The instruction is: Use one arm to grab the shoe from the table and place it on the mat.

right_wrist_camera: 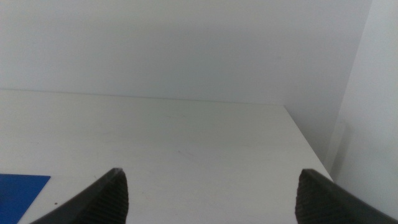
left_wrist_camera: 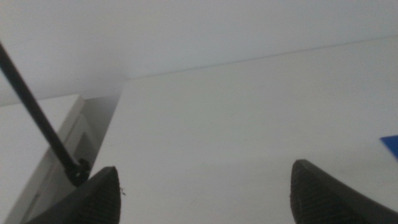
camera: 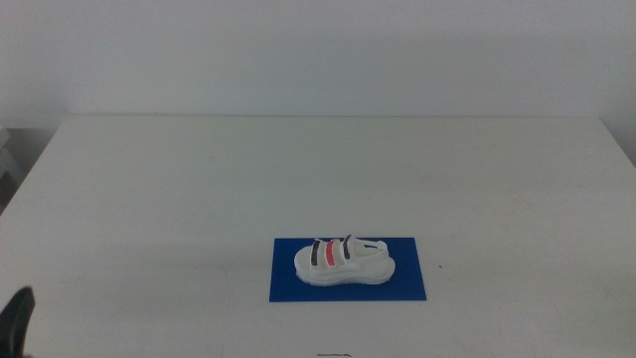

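Shoe on mat; both my grippers spread wide and empty.

The white shoe [camera: 343, 263] with black and red straps lies on its sole on the blue mat [camera: 407, 283], lower centre of the middle view, toe end toward frame left, fully inside the mat's edges on the white table [camera: 199, 179]. My left gripper [camera: 18, 316] shows only as a dark tip at the lower left corner. My right gripper [right_wrist_camera: 211, 193] hangs over bare table, holding nothing, a mat corner in its wrist view.
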Motion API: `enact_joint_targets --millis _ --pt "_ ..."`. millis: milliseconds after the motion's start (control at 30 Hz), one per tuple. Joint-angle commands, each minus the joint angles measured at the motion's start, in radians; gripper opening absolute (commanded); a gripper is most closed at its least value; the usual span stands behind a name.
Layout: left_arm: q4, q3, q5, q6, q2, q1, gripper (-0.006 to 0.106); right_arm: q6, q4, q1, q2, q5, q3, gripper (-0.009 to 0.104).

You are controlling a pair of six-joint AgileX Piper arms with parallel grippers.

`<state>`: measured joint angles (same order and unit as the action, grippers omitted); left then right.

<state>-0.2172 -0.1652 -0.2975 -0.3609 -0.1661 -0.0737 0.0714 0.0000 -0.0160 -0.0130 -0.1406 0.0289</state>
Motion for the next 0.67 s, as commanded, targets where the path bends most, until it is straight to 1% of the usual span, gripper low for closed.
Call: enact_joint_targets --millis 0,100,200,333,633 --pt "0.071 0.020 0.082 0.067 0.049 0.002 0.094 0.005 -0.009 0.002 -0.019 0.076 -0.019 0.094" --pt "0.132 0.083 0.078 0.189 0.112 0.002 0.094 0.005 -0.009 0.002 -0.019 0.076 -0.019 0.094" --pt "0.160 0.140 0.079 0.264 0.164 0.002 0.094 0.005 -0.009 0.002 -0.019 0.076 -0.019 0.094" --pt "0.163 0.191 0.092 0.266 0.200 0.002 0.094 0.005 -0.009 0.002 -0.019 0.076 -0.019 0.094" --pt "0.175 0.191 0.110 0.265 0.199 0.002 0.094 0.005 -0.009 0.002 -0.019 0.076 -0.019 0.094"
